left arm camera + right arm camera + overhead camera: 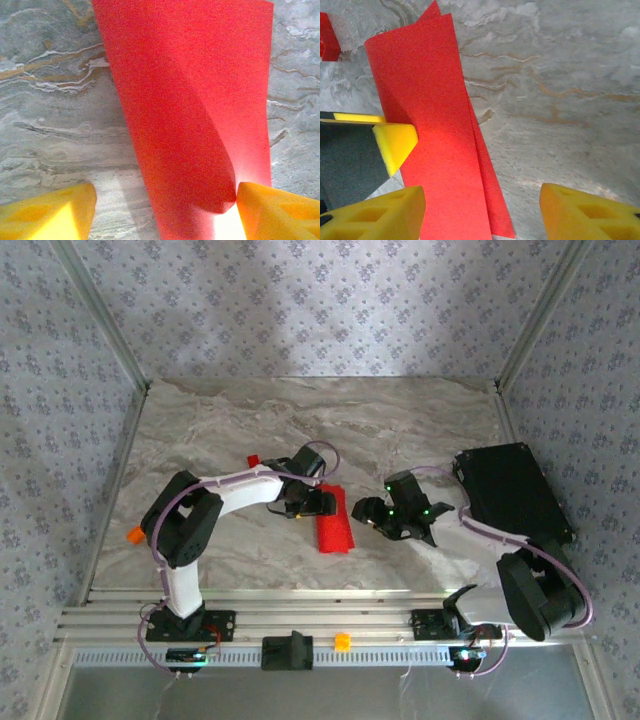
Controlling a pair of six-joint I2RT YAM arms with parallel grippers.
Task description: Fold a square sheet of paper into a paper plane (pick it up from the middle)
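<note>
Folding: paper (190, 75) curled up; it needed slow, flat pressing.
Left gripper (162, 205): open around paper, held nothing.
Right gripper (482, 207): open beside paper, held nothing.

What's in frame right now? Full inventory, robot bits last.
paper sheet: 1, bright red, folded, table centre between the tools
small block: 1, red, on the table beyond the left arm
edge block: 1, orange, table's left edge
rail block: 1, orange, front rail
box: 1, black, table's right side
bracket: 1, black, front rail centre
table: 1, grey marble
left tool: 1, yellow fingers, open, one finger against the paper
right tool: 1, yellow fingers, open, at the paper's right side
</note>
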